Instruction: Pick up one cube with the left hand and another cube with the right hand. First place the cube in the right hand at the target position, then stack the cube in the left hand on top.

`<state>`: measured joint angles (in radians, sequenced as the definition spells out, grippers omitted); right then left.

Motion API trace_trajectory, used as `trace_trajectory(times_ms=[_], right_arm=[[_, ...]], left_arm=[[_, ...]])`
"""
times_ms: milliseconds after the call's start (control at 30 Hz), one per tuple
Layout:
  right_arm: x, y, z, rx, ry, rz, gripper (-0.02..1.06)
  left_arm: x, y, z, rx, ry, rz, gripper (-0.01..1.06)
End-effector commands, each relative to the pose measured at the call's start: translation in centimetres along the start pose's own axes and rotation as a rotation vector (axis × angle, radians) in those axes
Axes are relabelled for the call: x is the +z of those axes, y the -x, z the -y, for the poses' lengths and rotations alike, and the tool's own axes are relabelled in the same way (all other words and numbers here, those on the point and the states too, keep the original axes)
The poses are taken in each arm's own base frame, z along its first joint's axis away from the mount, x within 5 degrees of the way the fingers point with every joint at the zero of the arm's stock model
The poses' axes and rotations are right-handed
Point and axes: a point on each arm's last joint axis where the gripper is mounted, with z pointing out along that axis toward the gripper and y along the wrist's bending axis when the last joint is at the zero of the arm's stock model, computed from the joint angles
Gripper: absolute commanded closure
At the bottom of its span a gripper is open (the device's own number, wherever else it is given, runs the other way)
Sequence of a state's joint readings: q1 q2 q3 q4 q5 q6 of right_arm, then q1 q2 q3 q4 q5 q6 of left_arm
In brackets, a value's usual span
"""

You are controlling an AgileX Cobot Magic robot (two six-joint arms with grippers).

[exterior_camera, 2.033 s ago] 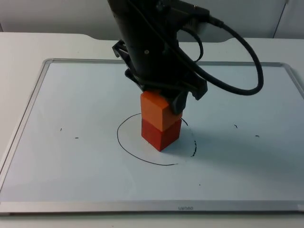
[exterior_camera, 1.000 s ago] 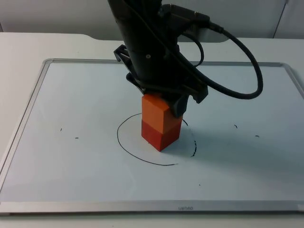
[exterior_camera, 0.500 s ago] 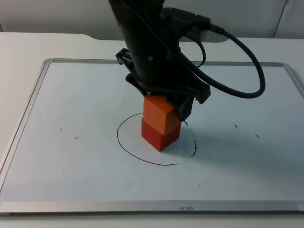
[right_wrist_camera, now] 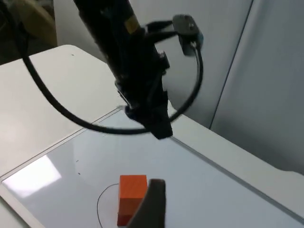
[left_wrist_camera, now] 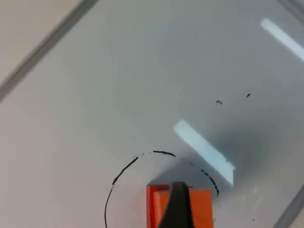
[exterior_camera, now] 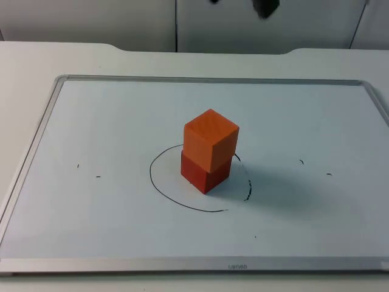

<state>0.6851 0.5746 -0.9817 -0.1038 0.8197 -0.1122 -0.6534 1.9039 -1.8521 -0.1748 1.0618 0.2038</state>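
An orange cube (exterior_camera: 211,141) stands free on a red cube (exterior_camera: 205,173), turned a little against it, inside the hand-drawn circle (exterior_camera: 163,188) on the whiteboard. In the right wrist view my left gripper (right_wrist_camera: 160,129) hangs well above the orange cube (right_wrist_camera: 132,187), open and holding nothing. The left wrist view looks down on the orange cube (left_wrist_camera: 156,209) and the circle (left_wrist_camera: 124,167) from above. My right gripper (right_wrist_camera: 153,204) waits high and back from the stack.
The whiteboard's metal frame (exterior_camera: 61,82) bounds the work area on the white table. Small pen marks (exterior_camera: 97,177) lie left and right (exterior_camera: 301,162) of the circle. A grey partition wall (exterior_camera: 91,18) stands behind the table.
My left gripper has let go of the orange cube and risen almost out of the top view. The orange cube stays on the red one, settled slightly lower.
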Motion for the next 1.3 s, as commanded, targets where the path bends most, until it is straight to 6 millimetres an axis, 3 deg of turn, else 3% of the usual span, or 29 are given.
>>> trace_trajectory(times_ms=[0, 67, 100, 233, 267, 367, 467, 567, 600, 733, 767, 867, 900, 1200, 1267], right_arm=[[-0.1, 0.2, 0.0, -0.026, -0.008, 0.037, 0.25], [-0.1, 0.2, 0.0, -0.028, -0.008, 0.039, 0.25], [-0.1, 0.2, 0.0, -0.028, -0.008, 0.039, 0.25], [0.5, -0.7, -0.2, -0.032, -0.006, 0.052, 0.25], [0.5, -0.7, -0.2, -0.032, -0.006, 0.052, 0.25], [1.1, -2.3, -0.6, -0.023, 0.001, 0.074, 0.25], [1.1, -3.1, -0.9, -0.01, 0.013, 0.072, 0.25], [0.5, -3.8, -1.1, 0.003, 0.021, 0.079, 0.25], [0.5, -3.8, -1.1, 0.003, 0.021, 0.079, 0.25], [-0.4, -4.9, -1.3, 0.022, 0.029, 0.099, 0.25], [-0.4, -4.9, -1.3, 0.022, 0.029, 0.099, 0.25], [-0.8, -6.4, -1.5, 0.038, 0.033, 0.089, 0.25], [-0.8, -6.4, -1.5, 0.038, 0.033, 0.089, 0.25], [-1.6, -10.3, -2.1, 0.097, 0.033, 0.026, 0.25], [-1.6, -10.8, -2.1, 0.103, 0.026, 0.018, 0.25]], left_arm=[[-4.3, 0.3, 1.4, 0.034, -0.013, 0.066, 0.39], [-8.5, 0.2, 2.4, 0.078, -0.008, 0.148, 0.39], [-8.5, 0.2, 2.4, 0.078, -0.008, 0.148, 0.39], [-15.8, -1.3, 5.0, 0.186, -0.012, 0.27, 0.39], [-15.8, -1.3, 5.0, 0.186, -0.012, 0.27, 0.39], [-19.3, -3.0, 6.9, 0.257, -0.037, 0.303, 0.39], [-20.4, -4.8, 8.0, 0.286, -0.058, 0.321, 0.39], [-20.2, -7.6, 8.5, 0.29, -0.071, 0.331, 0.39], [-20.2, -7.6, 8.5, 0.29, -0.071, 0.331, 0.39], [-19.0, -12.5, 8.2, 0.269, -0.058, 0.364, 0.39], [-19.0, -12.5, 8.2, 0.269, -0.058, 0.364, 0.39], [-18.5, -17.1, 7.9, 0.238, -0.05, 0.405, 0.39], [-18.5, -17.1, 7.9, 0.238, -0.05, 0.405, 0.39], [-19.3, -27.0, 7.5, 0.145, -0.052, 0.556, 0.39], [-19.5, -28.0, 7.4, 0.142, -0.048, 0.576, 0.39]])
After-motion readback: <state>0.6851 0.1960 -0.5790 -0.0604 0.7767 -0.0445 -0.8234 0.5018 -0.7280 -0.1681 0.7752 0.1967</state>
